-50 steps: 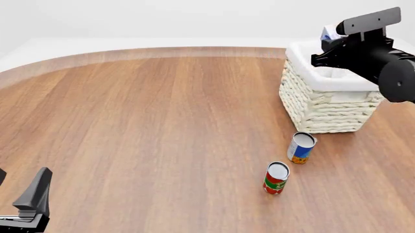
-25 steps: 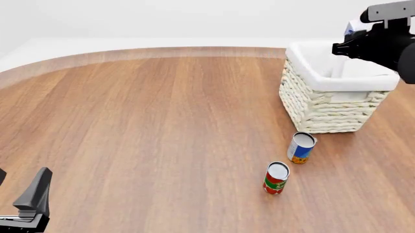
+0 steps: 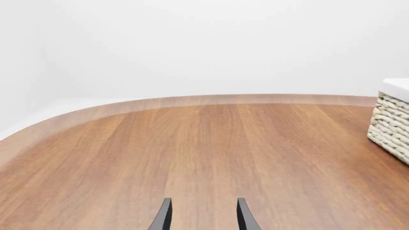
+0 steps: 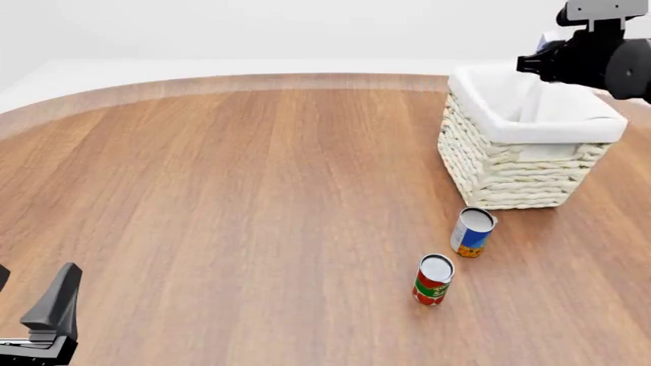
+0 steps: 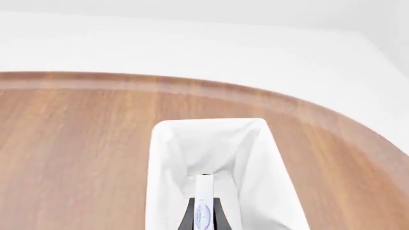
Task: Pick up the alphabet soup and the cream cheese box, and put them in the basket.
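The basket [image 4: 508, 164] stands at the table's right, and its white liner [image 5: 211, 148] shows in the lower middle of the right wrist view from above. Over its far right side hangs my right gripper [image 4: 544, 57], shut on the thin white cream cheese box [image 5: 204, 206], which is held edge-on between the dark fingers [image 5: 189, 216]. The alphabet soup [image 4: 473, 232] stands upright on the wood just in front of the basket. My left gripper [image 4: 30, 305] rests low at the near left corner, open and empty, its fingertips [image 3: 164, 215] well apart.
A red and green labelled can [image 4: 434, 280] stands upright just in front and left of the soup. The basket's woven corner [image 3: 391, 125] shows in the left wrist view. The table's curved far edge [image 4: 254, 80] meets a white floor.
My right arm has risen and swung right and farther back over the basket, still holding the box. The cans and the left arm have not moved.
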Tool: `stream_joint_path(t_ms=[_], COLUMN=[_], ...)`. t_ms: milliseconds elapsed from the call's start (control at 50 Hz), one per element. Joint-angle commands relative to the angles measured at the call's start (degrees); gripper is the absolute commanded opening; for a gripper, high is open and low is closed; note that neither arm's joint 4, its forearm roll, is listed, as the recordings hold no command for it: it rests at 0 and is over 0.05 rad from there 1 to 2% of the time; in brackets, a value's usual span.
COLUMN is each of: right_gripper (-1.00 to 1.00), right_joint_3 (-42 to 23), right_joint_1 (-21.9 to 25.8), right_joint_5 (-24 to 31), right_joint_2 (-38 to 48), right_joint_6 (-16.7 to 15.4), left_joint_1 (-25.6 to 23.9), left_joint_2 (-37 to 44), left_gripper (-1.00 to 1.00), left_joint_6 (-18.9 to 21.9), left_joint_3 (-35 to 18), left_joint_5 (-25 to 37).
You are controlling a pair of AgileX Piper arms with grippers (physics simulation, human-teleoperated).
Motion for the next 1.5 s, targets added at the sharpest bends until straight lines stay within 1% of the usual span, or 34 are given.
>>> stream_joint_path(t_ms=[20,260,460,980,1080,1280,1380,1400,1420,1500], right_gripper=[-1.0,-1.0,-1.0,-1.0,-1.0,-1.0,-1.0,1.0,1.0,1.0], right_joint_3=[-7.0,-13.3,-15.8,-18.7,-20.7,-22.4,-22.3,-22.3,-21.6,-20.6], right_joint_1=[-1.1,-1.6,-2.0,-2.7,-2.9,-2.4,-2.6,-2.8,-2.9,-2.9], right_joint_5=[2.4,5.8,7.6,8.5,9.2,10.2,10.1,10.3,9.6,9.2], right_joint_2=[6.0,12.3,15.7,22.6,24.5,26.8,26.2,26.3,25.5,24.4], right_joint_6=[0.8,0.5,0.2,1.3,1.2,1.7,2.1,2.1,2.5,2.2], left_joint_1=[0.0,0.0,0.0,0.0,0.0,0.0,0.0,0.0,0.0,0.0], left_joint_2=[0.1,0.0,0.0,0.0,0.1,0.1,0.1,0.1,0.1,0.1], left_gripper=[1.0,1.0,1.0,1.0,1.0,1.0,1.0,1.0,1.0,1.0], left_joint_6=[0.0,0.0,0.0,0.0,0.0,0.0,0.0,0.0,0.0,0.0], left_joint_3=[0.0,0.0,0.0,0.0,0.0,0.0,0.0,0.0,0.0,0.0], left_joint_5=[0.0,0.0,-0.1,-0.1,-0.1,-0.1,-0.1,-0.1,-0.1,-0.1])
